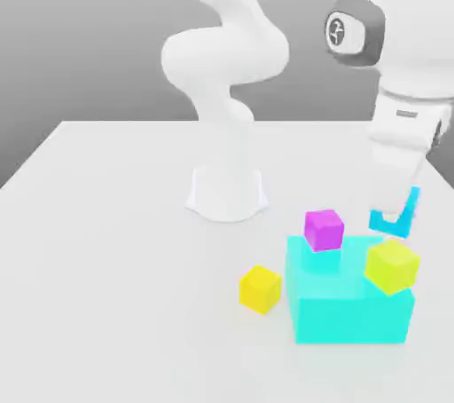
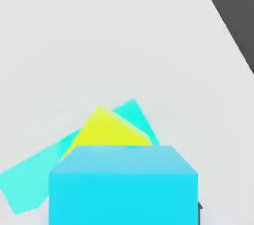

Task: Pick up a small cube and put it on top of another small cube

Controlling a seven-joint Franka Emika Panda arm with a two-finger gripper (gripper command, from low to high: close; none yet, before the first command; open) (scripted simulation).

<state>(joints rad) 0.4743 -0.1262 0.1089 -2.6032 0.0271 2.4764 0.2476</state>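
The white arm (image 1: 232, 55) rises from its base on the table (image 1: 106, 241), bends over, and its wrist points straight down. The tool (image 1: 394, 215) is clamped tight on the small cyan cube (image 1: 393, 219) (fingers largely hiding it), held in the air. Just below it sit a yellow cube (image 1: 392, 265) and a magenta cube (image 1: 324, 229) atop the large cyan block (image 1: 350, 304); another yellow cube (image 1: 261, 289) lies farther off.

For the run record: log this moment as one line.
pincer: shut on small cyan cube | position: airborne above yellow cube on big cyan block | stacking: not yet done | magenta cube: on block
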